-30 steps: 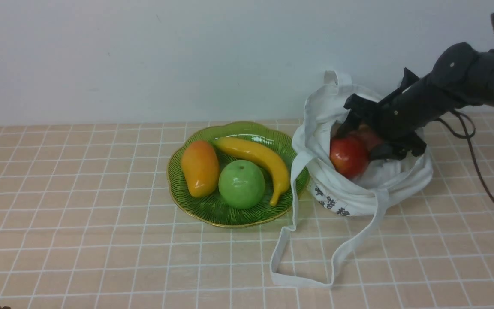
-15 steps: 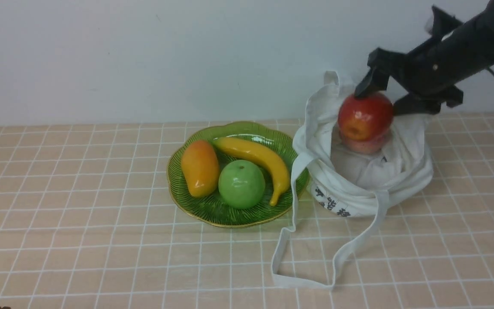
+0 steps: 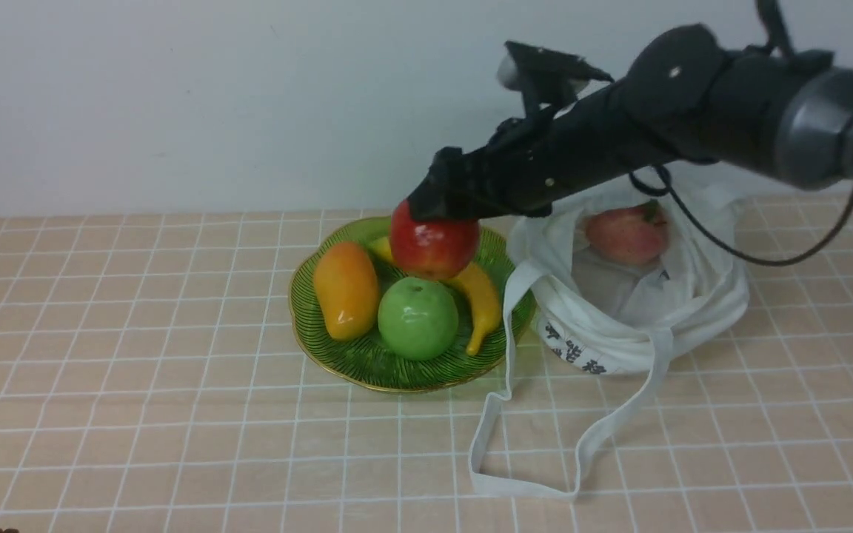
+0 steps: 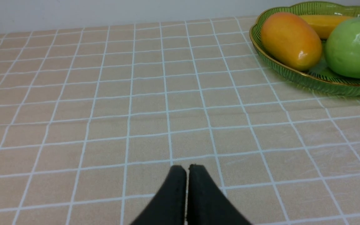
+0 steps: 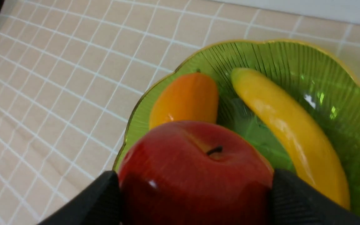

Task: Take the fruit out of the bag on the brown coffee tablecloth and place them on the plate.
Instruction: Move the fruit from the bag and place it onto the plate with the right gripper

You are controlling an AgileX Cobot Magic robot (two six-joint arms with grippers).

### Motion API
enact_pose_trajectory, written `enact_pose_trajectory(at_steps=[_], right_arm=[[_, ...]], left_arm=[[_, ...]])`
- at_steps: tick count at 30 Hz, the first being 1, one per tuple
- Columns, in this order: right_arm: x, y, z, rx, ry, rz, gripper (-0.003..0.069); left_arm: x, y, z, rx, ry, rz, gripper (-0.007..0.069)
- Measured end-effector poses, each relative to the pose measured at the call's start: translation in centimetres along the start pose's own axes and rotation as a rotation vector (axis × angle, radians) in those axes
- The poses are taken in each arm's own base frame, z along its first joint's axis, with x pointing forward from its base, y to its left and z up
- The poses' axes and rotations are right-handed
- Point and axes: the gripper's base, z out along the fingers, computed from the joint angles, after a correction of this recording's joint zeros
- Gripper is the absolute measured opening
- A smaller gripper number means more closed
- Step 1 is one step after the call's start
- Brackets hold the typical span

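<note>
My right gripper (image 3: 437, 211) is shut on the glossy deep red apple (image 3: 434, 246) and holds it in the air over the green plate (image 3: 338, 348). In the right wrist view the apple (image 5: 195, 175) sits between the black fingers (image 5: 295, 200). The paler pink-red apple (image 3: 626, 233) lies in the open white bag (image 3: 619, 326) to the right of the plate. My left gripper (image 4: 187, 168) is shut and empty, low over the checked tablecloth (image 4: 105, 109), left of the plate (image 4: 311, 81).
On the plate lie an orange mango (image 3: 345, 289), a green apple (image 3: 417, 317) and a yellow banana (image 3: 482, 300). The bag's long white strap (image 3: 523, 451) loops over the cloth in front. A white wall stands behind.
My right gripper has lifted the deep red apple out of the bag and carried it left, to above the plate. The pink-red apple now shows in the bag.
</note>
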Motion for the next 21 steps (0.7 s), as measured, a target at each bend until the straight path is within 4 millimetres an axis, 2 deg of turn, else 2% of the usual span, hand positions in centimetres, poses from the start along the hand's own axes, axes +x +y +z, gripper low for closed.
enact_pose_trajectory(at_steps=[5, 9, 12, 18, 21], right_arm=[[0.4, 0.2, 2.3, 0.038, -0.063, -0.035, 0.0563], [1.0, -0.8, 4.1, 0.088, -0.102, -0.025, 0.0666], [1.4, -1.2, 4.8, 0.097, -0.097, -0.02, 0.0687], [1.2, -1.1, 4.4, 0.102, -0.09, -0.05, 0.0691], [0.5, -0.7, 2.6, 0.094, -0.066, -0.108, 0.0687]], left_arm=[[0.0, 0.0, 0.0, 0.0, 0.0, 0.0, -0.0008], [0.0, 0.0, 0.0, 0.0, 0.0, 0.0, -0.0008], [0.0, 0.0, 0.0, 0.0, 0.0, 0.0, -0.0008], [0.0, 0.0, 0.0, 0.0, 0.0, 0.0, -0.0008], [0.0, 0.0, 0.0, 0.0, 0.0, 0.0, -0.0008]])
